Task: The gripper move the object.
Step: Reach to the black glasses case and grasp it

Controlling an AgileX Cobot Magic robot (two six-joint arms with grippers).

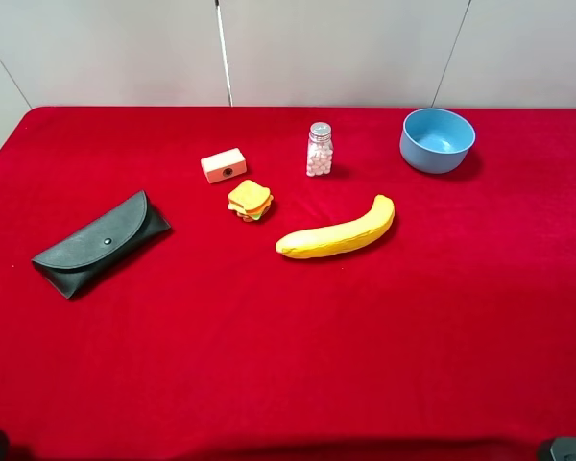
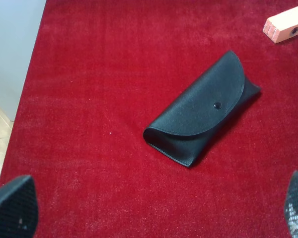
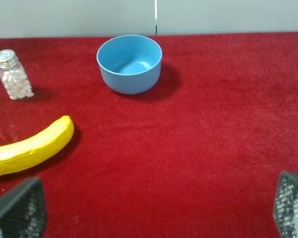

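The object, a flat black glasses case [image 1: 101,245] with a curved flap and a small snap button, lies at an angle on the red cloth at the left of the table. The left wrist view shows the case [image 2: 203,111] ahead of my left gripper [image 2: 154,213]. That gripper is open wide, one fingertip [image 2: 12,208] at each side of the picture, with only bare cloth between them. My right gripper [image 3: 154,210] is also open and empty, well short of the blue bowl and the banana. In the high view only dark corners of the arms show at the near edge.
A yellow banana [image 1: 338,233] lies mid-table. Behind it are a toy sandwich [image 1: 251,200], a pink block [image 1: 224,164] and a bottle of white pills [image 1: 319,150]. A blue bowl [image 1: 437,140] stands at the back right. The table's left edge [image 2: 32,74] runs near the case.
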